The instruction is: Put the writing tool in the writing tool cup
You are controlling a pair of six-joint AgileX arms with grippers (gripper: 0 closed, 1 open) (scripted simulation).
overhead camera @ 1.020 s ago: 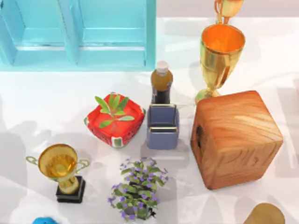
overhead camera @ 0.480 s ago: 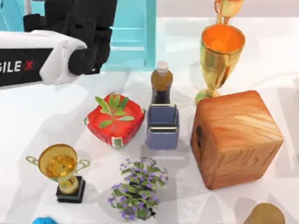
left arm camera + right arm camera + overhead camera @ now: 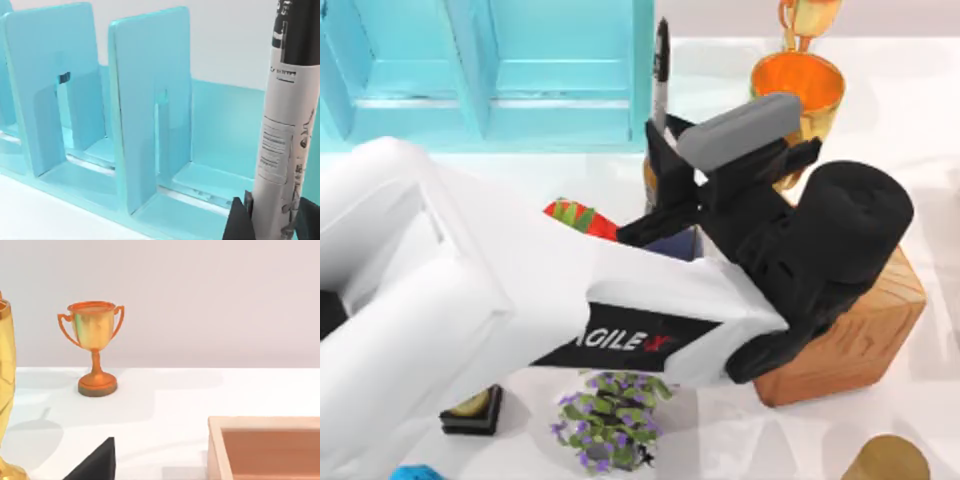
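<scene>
Marker (image 3: 661,70) sits clenched upright in the left gripper (image 3: 665,165), its dark cap pointing up and its white printed barrel pinched between the two black fingers (image 3: 239,220), as the left wrist view shows. From above, the left arm (image 3: 470,300) reaches in from the tabletop's left edge across the middle, its gripper ending just over the small blue cup (image 3: 672,242), of which a dark sliver of rim shows beneath the wrist. The marker's tip is hidden by the fingers, so whether it has entered the cup cannot be told.

Just left of the cup, a corner of the red planter (image 3: 578,217) peeks out from under the arm. To the cup's right, the wooden block (image 3: 860,340) stands partly covered by the black wrist. Behind the gripper rises the tall golden goblet (image 3: 798,85), and a smaller trophy (image 3: 95,347) stands at the tabletop's far edge. A turquoise rack (image 3: 490,70) with upright dividers fills the far left corner. Near the front edge sits a purple-flowered plant (image 3: 615,415), with the black base of another trophy (image 3: 472,410) to its left.

The right gripper (image 3: 95,462) shows as a dark fingertip in its own wrist view; whether it is open or closed cannot be told.
</scene>
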